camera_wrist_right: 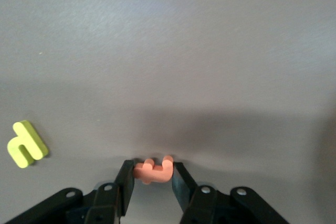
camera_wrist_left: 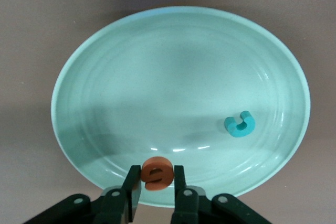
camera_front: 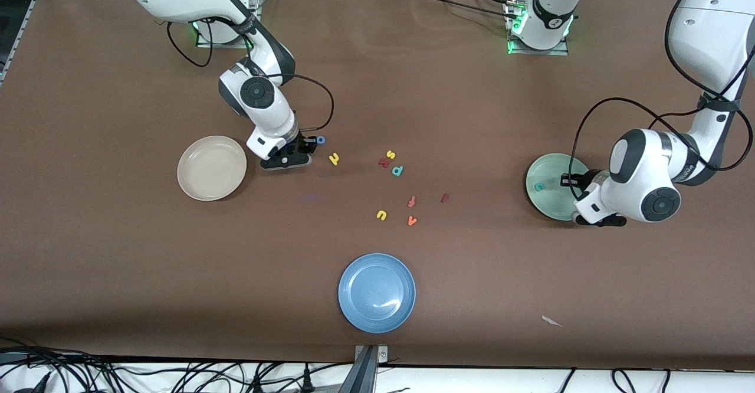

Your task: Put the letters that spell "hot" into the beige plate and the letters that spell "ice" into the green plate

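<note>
The right gripper [camera_wrist_right: 152,176] is seen low over the brown table [camera_front: 118,263], beside the beige plate [camera_front: 212,167] on the side toward the table's middle. Its fingers are closed on a small orange foam letter [camera_wrist_right: 153,170]. The letter's shape cannot be read with certainty from the right wrist view, and in the front view it is hidden by the gripper. The blue "o" [camera_front: 320,140] lies on the table just beside the fingertips. The yellow "h" [camera_front: 334,159] lies near it, a little nearer to the front camera. The beige plate holds no letter.

The left gripper [camera_wrist_left: 157,182] is held over the green plate [camera_wrist_left: 157,51], above the part of its rim toward the left arm's end of the table. The orange "e" [camera_wrist_left: 157,173] is clasped between its fingers, which stand against the letter's two sides. The teal "c" [camera_wrist_left: 240,125] already lies inside the green plate, apart from the "e". Part of this plate is covered in the front view by the left arm's wrist.

A loose cluster of letters lies between the two plates:
- The yellow "s" [camera_front: 390,154], a dark red letter [camera_front: 384,161] and the teal "p" [camera_front: 397,170] lie close together.
- Nearer to the front camera lie a red-orange letter [camera_front: 412,202], the dark red "i" [camera_front: 445,198], the yellow "u" [camera_front: 381,215] and the orange "v" [camera_front: 412,220].

The blue plate [camera_front: 377,292] is set nearest to the front camera. A white scrap [camera_front: 551,321] lies toward the left arm's end.
</note>
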Controlling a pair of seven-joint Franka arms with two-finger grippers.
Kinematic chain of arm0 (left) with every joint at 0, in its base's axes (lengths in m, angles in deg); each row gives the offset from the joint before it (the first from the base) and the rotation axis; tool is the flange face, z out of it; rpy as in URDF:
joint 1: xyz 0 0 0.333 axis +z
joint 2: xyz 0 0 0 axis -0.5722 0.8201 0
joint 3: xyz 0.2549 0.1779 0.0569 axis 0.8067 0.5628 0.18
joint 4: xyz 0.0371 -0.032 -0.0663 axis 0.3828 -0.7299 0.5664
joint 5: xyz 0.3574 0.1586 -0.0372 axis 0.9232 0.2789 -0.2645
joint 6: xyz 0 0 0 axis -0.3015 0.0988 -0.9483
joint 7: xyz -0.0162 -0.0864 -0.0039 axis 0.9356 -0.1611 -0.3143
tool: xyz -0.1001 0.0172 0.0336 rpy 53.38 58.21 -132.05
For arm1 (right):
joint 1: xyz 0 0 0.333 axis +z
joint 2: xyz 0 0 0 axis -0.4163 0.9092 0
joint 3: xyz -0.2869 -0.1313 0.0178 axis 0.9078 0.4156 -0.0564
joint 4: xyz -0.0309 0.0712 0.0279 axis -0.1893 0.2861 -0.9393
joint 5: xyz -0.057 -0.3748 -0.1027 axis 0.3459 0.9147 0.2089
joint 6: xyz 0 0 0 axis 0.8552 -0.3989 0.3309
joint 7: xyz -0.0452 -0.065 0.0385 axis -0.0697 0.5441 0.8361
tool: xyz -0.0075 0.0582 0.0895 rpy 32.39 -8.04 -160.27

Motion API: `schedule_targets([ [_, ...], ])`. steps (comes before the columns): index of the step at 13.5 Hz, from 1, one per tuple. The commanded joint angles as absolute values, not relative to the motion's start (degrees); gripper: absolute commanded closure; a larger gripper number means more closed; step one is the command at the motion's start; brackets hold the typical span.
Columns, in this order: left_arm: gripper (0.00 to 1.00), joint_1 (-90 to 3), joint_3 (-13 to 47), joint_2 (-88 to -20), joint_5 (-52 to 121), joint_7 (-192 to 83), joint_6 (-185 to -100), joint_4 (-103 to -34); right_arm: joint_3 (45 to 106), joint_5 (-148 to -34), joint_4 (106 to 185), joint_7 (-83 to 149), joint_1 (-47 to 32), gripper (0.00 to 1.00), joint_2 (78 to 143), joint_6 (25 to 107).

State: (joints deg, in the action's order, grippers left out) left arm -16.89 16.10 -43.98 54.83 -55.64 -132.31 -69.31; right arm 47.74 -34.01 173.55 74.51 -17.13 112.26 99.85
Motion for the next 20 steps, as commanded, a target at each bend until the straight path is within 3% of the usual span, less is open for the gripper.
schedule_targets([
  [1,0.0,-16.6,15.1,-46.5,56.5,-55.5,-131.2,-68.4,48.9,-33.4,173.0,68.0,-17.9,0.91,105.9,92.3],
  [5,0.0,-18.4,11.6,-50.3,55.1,-48.5,-131.0,-66.8,49.9,-34.1,172.7,52.8,-24.5,0.91,102.8,89.0],
  [10,0.02,-24.8,6.2,-49.3,51.6,-29.4,-133.2,-62.5,52.8,-34.5,172.7,38.6,-30.5,0.88,101.8,88.6],
  [12,0.07,-29.7,6.3,-46.0,49.9,-25.7,-136.4,-58.9,53.6,-34.6,173.5,38.9,-30.7,0.74,102.1,88.0],
  [13,0.14,-31.8,6.3,-44.4,49.8,-23.8,-138.7,-57.8,53.7,-34.6,173.5,39.2,-30.7,0.3,102.1,88.0],
  [14,0.18,-33.1,6.3,-43.3,50.1,-22.5,-140.9,-57.7,53.7,-34.7,173.5,39.4,-30.7,0.0,102.2,88.0],
  [16,0.25,-34.9,6.4,-40.9,51.0,-23.3,-146.4,-57.7,53.7,-34.9,173.5,39.4,-30.7,0.0,102.1,87.9],
  [18,0.25,-35.5,6.6,-38.9,51.8,-24.3,-150.7,-57.9,53.6,-34.9,173.5,39.6,-30.7,0.0,102.1,87.9],
  [20,0.26,-36.4,6.7,-38.0,53.6,-27.1,-150.8,-58.4,53.1,-34.9,173.6,43.8,-30.6,0.0,102.3,87.9],
])
